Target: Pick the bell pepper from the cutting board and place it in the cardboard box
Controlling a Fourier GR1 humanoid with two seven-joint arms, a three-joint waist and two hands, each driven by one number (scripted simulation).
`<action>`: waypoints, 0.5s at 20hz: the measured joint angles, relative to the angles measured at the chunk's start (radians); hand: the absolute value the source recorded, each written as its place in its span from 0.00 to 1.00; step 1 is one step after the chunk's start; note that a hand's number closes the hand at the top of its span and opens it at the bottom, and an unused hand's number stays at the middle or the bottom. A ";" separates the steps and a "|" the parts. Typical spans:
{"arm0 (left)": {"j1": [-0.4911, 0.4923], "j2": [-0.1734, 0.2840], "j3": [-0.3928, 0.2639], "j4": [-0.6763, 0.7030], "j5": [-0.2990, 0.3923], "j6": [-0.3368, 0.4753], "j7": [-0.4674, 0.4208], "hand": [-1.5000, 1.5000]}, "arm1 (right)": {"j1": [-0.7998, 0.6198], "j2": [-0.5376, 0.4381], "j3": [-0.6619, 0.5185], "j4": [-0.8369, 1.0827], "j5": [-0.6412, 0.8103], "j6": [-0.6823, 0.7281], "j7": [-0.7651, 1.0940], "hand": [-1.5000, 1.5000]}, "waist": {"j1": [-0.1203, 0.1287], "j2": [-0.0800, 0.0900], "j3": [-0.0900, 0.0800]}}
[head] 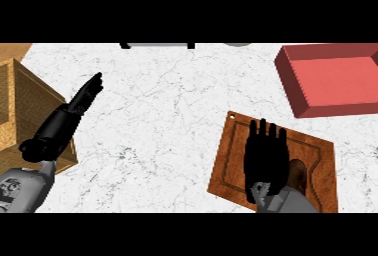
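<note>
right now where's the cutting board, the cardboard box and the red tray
cutting board (235, 150): head view, bare wood left of the right hand
cardboard box (33, 97): head view, its right inner wall
red tray (336, 80): head view, its inner floor

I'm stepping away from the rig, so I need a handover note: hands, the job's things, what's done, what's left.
Right hand: open, fingers straight, over the cutting board.
Left hand: open, fingers straight, beside the cardboard box at the left edge.
Bell pepper: not clearly visible; a reddish shape beside the right hand may be it.
Red bin sits top right.
Done: nothing in the box as far as can be seen.
Left: grasp, carry, place.
</note>
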 measured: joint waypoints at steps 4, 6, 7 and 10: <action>0.009 -0.009 0.000 -0.015 -0.013 0.000 0.009 0.50 | 0.040 0.009 -0.027 0.019 0.070 0.014 -0.025 0.00 | 0.000 0.000 0.000; 0.006 -0.013 0.005 -0.018 -0.018 -0.003 0.013 0.50 | 0.072 0.013 -0.033 0.010 0.105 0.019 -0.037 0.00 | -0.002 0.000 0.000; 0.008 -0.016 0.007 -0.016 -0.017 -0.010 0.010 0.50 | 0.076 0.013 -0.052 0.007 0.112 0.027 -0.049 0.00 | -0.002 0.000 0.001; 0.016 -0.018 0.023 -0.004 -0.023 -0.027 -0.007 0.50 | 0.108 0.037 -0.071 0.020 0.150 0.022 -0.065 0.00 | -0.001 0.001 0.000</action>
